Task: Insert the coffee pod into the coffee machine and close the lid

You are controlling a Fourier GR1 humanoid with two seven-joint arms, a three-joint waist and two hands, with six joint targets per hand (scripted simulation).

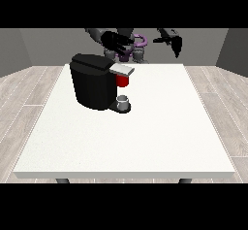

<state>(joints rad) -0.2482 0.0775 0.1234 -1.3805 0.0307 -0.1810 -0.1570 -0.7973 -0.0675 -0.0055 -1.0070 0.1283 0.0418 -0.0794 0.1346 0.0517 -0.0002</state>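
The white table (145, 141) filled the middle of the frame. The black coffee machine (92, 86) stood at its upper left, a red thing at the machine (122, 80) under the grey lid (122, 69). A grey cup sat on the machine's base. The hand at the view's left (115, 41) hovered above the machine, fingers spread. The hand at the view's right (173, 42) hung raised, fingers relaxed.

White desk (145, 141), one machine on it.
Stood on grey plank floor (22, 93). Carried a black coffee machine (94, 81) at the far left part, with a small grey thing (123, 100) on the machine's base at its right side.
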